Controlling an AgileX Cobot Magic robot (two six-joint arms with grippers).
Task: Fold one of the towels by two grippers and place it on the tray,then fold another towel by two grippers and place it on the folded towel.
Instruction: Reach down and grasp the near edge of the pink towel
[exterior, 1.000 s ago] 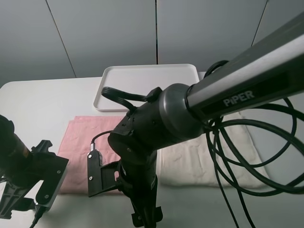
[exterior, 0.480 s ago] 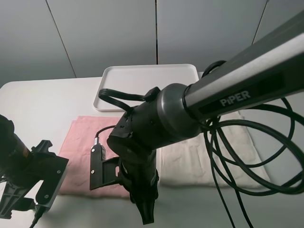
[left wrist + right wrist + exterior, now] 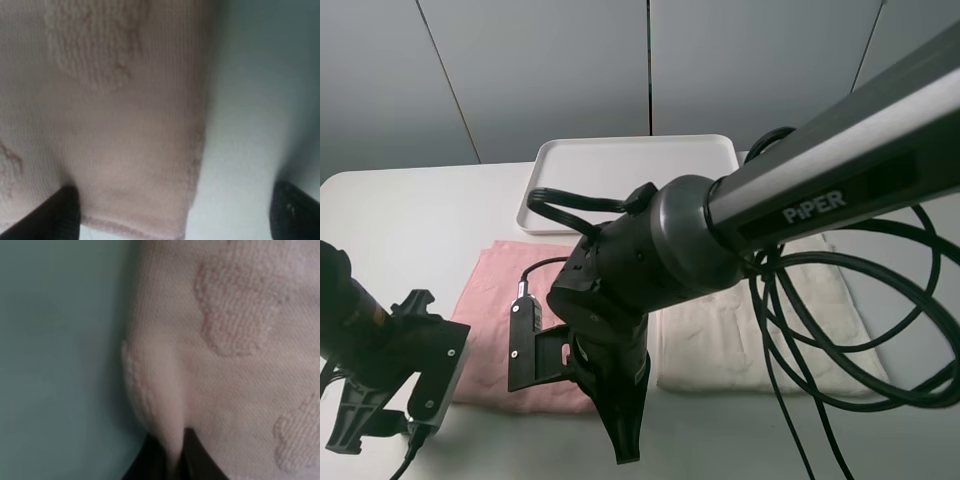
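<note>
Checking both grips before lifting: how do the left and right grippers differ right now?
The left gripper is open, its fingers straddling an edge of the pink towel. The right gripper is shut, pinching up a ridge of it. The left gripper grips nothing yet, while the right gripper holds cloth. Both sit at edges of the same towel.

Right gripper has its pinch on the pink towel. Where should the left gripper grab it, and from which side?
Take the pink towel at its near left corner hem, coming down from above. That corner lies flat between the fingers of the open left gripper, one over cloth, one over bare table, so closing should bunch the edge, mirroring the right gripper pinch.
</note>
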